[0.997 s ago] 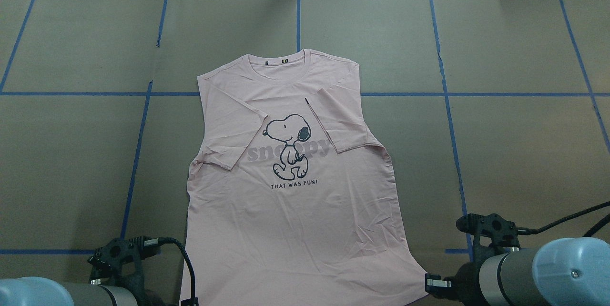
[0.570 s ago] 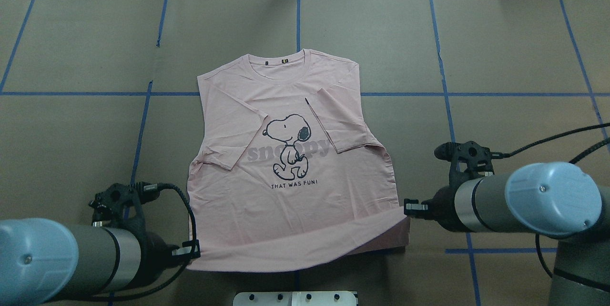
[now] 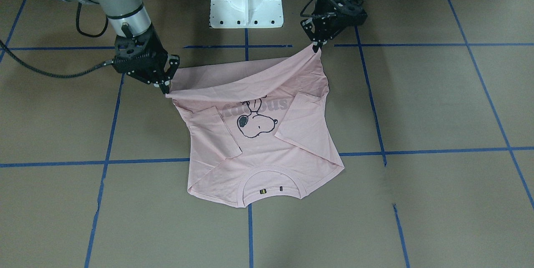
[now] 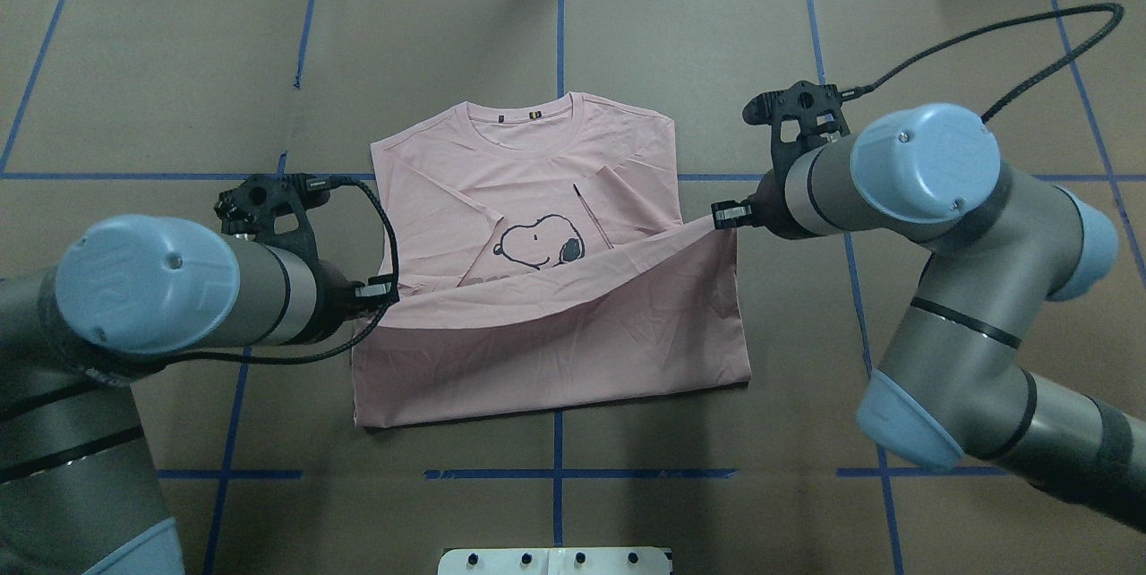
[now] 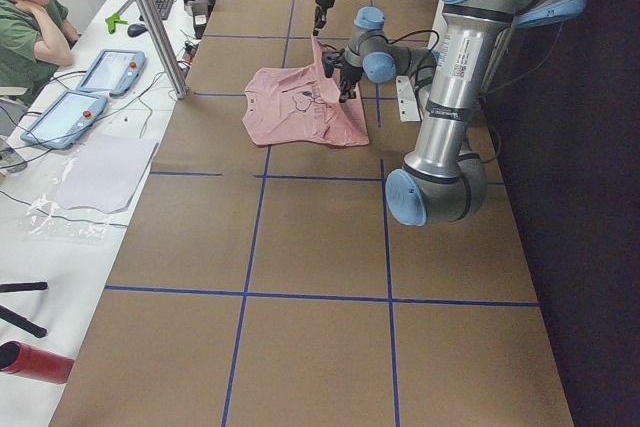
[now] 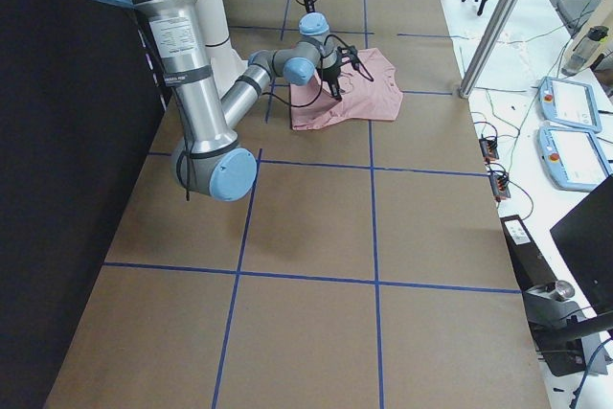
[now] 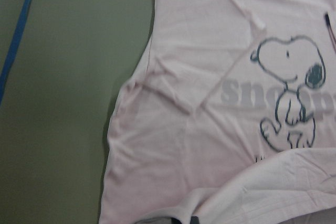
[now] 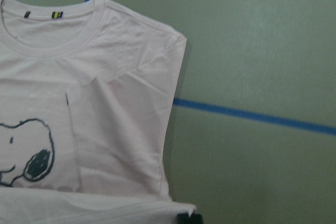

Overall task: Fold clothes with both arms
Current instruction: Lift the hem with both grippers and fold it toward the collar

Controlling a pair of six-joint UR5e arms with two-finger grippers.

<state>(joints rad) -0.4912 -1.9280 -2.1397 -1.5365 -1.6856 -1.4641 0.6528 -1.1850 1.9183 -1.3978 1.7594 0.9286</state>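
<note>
Already done: both sleeves [image 4: 439, 235] lie folded in over the chest of the T-shirt [image 4: 537, 360], and the bottom-to-top fold is under way.
Where the shirt is: mid-counter [image 4: 134, 64], with the collar [image 4: 524, 123] flat at the far end. The near part is doubled over, plain back up.
Left hand [image 4: 376, 291]: you have it closed on the left corner of the hem [image 4: 582, 279], lifted well above the cloth.
Right hand [image 4: 723, 215]: closed on the hem's right corner and farther toward the collar than the left hand, so the hem runs slanted.
Still to do: as I judge it, you have yet to carry the hem on to the collar, level it, lay it down and let go. Any further fold comes after that.
Changed: a second ago the shirt lay at full length, with both hands at its near edge. Shortly after, only the bottom strip was raised and "THAT WAS FUN!" still showed. Now the hem covers that lettering and the legs of the Snoopy print [image 4: 540, 244].
</note>
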